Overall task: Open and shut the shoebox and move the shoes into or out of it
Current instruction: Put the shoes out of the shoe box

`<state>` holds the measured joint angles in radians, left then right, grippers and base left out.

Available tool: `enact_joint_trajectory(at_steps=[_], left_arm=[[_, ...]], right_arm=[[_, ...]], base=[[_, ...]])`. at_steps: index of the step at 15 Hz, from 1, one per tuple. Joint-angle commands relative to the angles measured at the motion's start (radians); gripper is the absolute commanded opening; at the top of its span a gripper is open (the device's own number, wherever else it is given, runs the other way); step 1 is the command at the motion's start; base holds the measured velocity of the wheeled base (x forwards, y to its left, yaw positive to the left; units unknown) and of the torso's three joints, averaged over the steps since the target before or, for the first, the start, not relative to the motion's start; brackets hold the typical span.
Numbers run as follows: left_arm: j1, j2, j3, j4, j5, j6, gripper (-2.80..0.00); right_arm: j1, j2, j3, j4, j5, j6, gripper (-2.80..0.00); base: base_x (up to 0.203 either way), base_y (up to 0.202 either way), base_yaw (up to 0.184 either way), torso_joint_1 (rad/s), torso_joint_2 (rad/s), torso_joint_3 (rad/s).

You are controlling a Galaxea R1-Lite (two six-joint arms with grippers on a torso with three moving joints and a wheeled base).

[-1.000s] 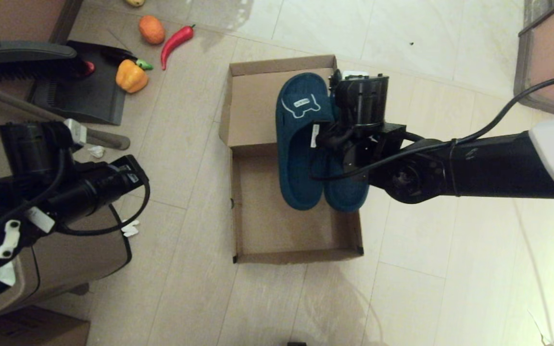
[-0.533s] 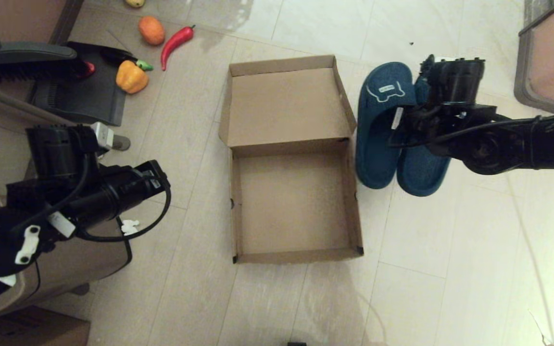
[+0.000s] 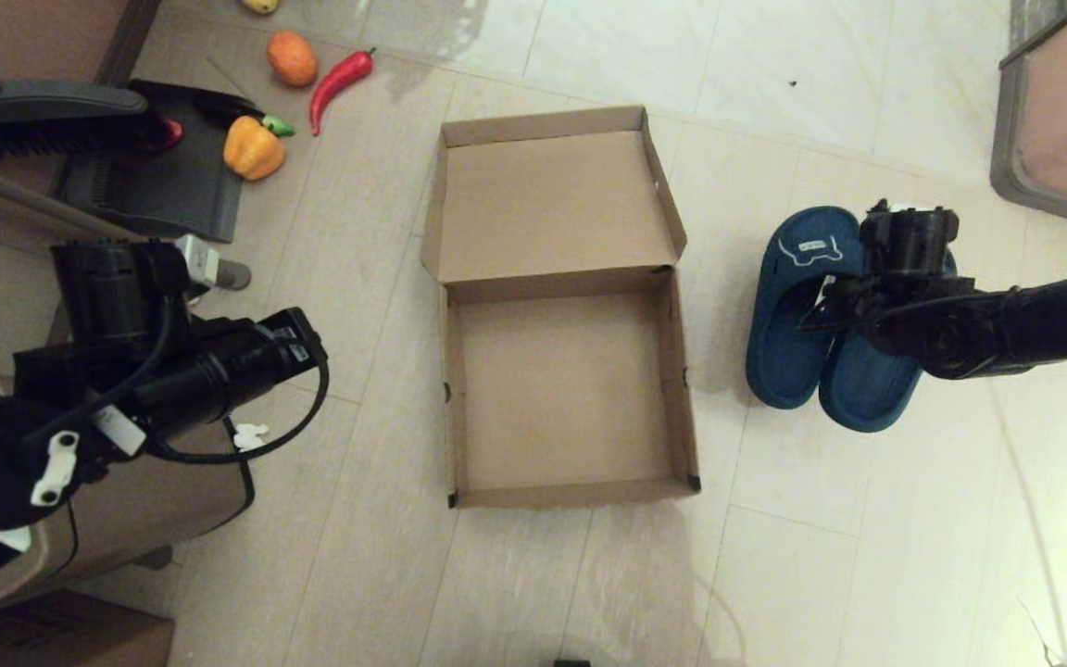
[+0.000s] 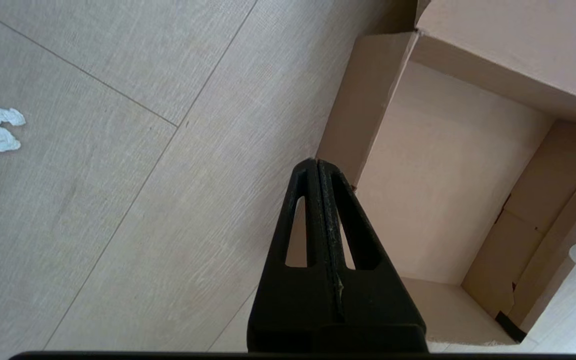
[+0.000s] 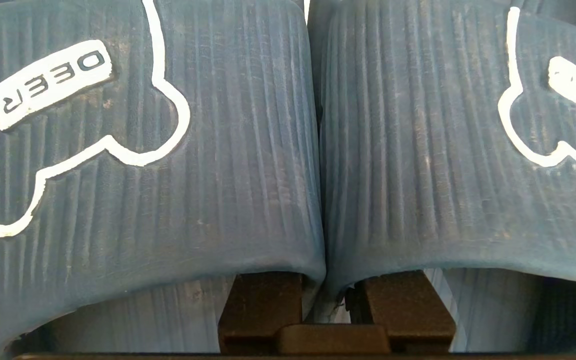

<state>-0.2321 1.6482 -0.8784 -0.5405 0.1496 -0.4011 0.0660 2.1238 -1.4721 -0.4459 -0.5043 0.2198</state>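
**Shoes held clear of the open shoebox**

Head view: the shoebox (image 3: 563,389) lies on the floor, lid folded back, tray bare; the right gripper (image 3: 867,269) holds the shoes (image 3: 788,324) beside its right wall. Right wrist view alone shows one finger (image 5: 260,310) under each strap, clamping the inner edges together. Left wrist view shows the left gripper (image 4: 317,167) closed, fingers together, near the box's left wall

shoes (image 5: 288,150) side by side, right pincer (image 5: 335,310) under straps
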Motion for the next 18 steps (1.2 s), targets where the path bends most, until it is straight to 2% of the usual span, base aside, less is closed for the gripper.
enact_joint_trajectory(at_steps=[1,5,8,9,12,14,18], left_arm=[[-0.001,0.007,-0.002,-0.004,0.001,-0.002,-2.8],[0.016,0.009,0.0,-0.006,0.001,-0.006,-2.8],[0.02,0.019,0.0,-0.007,-0.001,-0.009,-2.8],[0.021,0.019,0.003,-0.007,-0.002,-0.011,-2.8],[0.022,0.024,0.004,-0.009,-0.001,-0.014,-2.8],[0.034,0.021,0.006,-0.007,0.001,-0.047,-2.8],[0.051,0.025,0.003,-0.007,-0.001,-0.053,-2.8]], right_arm=[[-0.004,0.117,0.001,-0.025,0.002,0.001,-2.8],[-0.011,0.26,0.006,-0.072,0.019,0.001,-2.8],[-0.005,0.214,0.047,-0.073,0.05,-0.003,-2.8],[-0.004,0.215,0.044,-0.075,0.05,-0.003,0.0],[0.004,0.203,0.061,-0.079,0.059,0.0,0.0],[0.018,0.175,0.124,-0.079,0.061,0.003,0.0],[0.029,0.155,0.233,-0.127,0.059,0.003,0.0]], base=[[0.0,0.0,0.0,0.0,0.0,0.0],[0.0,0.0,0.0,0.0,0.0,0.0],[0.0,0.0,0.0,0.0,0.0,0.0],[0.0,0.0,0.0,0.0,0.0,0.0],[0.0,0.0,0.0,0.0,0.0,0.0],[0.0,0.0,0.0,0.0,0.0,0.0],[0.0,0.0,0.0,0.0,0.0,0.0]])
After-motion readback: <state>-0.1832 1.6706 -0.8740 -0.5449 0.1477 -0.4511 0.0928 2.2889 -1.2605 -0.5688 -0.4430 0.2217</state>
